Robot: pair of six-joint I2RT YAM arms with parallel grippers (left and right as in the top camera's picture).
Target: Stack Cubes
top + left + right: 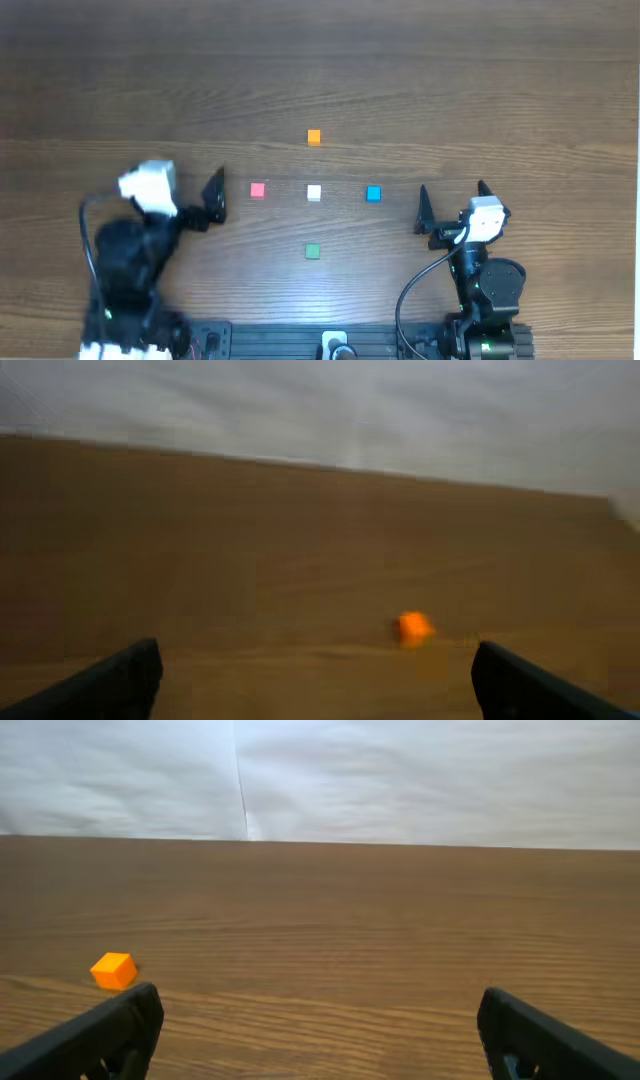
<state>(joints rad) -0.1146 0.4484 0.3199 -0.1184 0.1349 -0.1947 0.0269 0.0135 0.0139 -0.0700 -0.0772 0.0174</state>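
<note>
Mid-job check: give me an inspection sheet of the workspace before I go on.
Surface: wooden table.
Job's things: orange cube, pink cube, white cube, blue cube, green cube; all apart, none stacked.
Clutter: nothing seen.
Grippers: left gripper and right gripper both open, holding nothing.
Cables: left cable and right cable, black, loop beside their arms.
Surroundings: white backdrop beyond the table's far edge.

Wooden table (320, 60), pale wall (420, 780)
</note>
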